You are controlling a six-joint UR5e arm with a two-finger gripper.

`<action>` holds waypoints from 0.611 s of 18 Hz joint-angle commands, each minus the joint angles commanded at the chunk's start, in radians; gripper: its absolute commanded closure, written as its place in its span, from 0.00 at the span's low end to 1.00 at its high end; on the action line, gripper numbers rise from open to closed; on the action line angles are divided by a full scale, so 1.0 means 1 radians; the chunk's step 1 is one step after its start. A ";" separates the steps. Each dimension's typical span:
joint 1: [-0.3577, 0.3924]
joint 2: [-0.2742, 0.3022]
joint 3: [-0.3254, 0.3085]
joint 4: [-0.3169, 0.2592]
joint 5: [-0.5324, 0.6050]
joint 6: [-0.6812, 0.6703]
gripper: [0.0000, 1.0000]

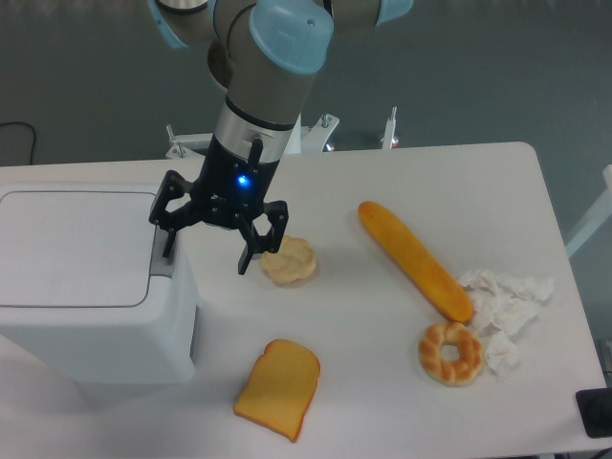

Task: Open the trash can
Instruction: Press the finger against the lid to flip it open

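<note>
White and boxy, the trash can [81, 287] sits at the table's [382, 382] left end with its lid flat, and your tool [204, 251] hangs wide and empty by its grey button tab [163, 258], likely lining up a press.

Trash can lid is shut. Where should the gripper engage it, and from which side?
Probably the grey tab at the right edge of the trash can lid, pressed from straight above. The lid lies flat and flush, offering no lip to pinch. The open gripper hangs beside that edge, one finger over the tab.
</note>
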 joint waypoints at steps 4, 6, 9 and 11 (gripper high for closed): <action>-0.002 0.000 -0.005 0.003 0.000 0.000 0.00; 0.000 0.000 -0.005 0.005 0.000 0.000 0.00; -0.002 0.000 -0.006 0.005 0.000 0.002 0.00; -0.002 0.000 -0.006 0.005 0.000 0.002 0.00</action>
